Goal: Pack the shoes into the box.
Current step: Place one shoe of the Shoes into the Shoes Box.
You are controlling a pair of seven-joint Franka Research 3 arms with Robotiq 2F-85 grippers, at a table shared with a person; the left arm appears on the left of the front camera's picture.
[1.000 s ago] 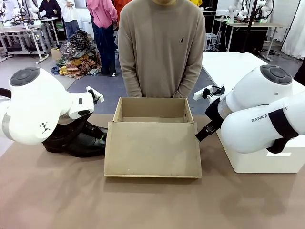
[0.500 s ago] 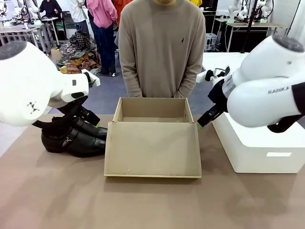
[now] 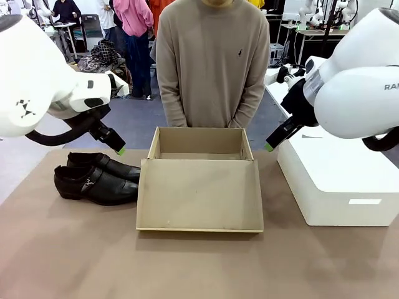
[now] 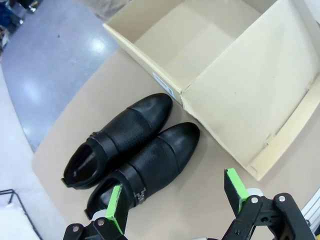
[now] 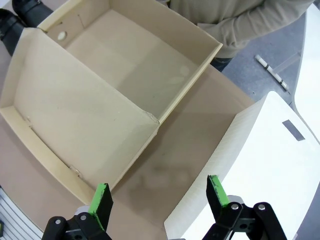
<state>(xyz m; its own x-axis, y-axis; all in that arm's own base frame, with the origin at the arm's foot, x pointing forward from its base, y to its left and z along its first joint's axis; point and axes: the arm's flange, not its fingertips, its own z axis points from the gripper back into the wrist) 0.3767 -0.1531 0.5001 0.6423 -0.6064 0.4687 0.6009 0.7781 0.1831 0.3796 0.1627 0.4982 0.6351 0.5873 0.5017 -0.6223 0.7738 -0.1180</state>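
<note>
**Both arms raised off the surface, leaving the shoes uncovered beside the open box.**

At centre frame the box lies unmoved on the brown surface, its lid folded flat toward the viewer. The shoes rest side by side at centre left, toes just beside the box's left wall; a second ago the left arm partly hid them. The left pincer has lifted above them, jaws spread wide and holding nothing. The right pincer, equally wide and empty, has risen over the gap between the box and the white box. A person stands at the far edge.
</note>
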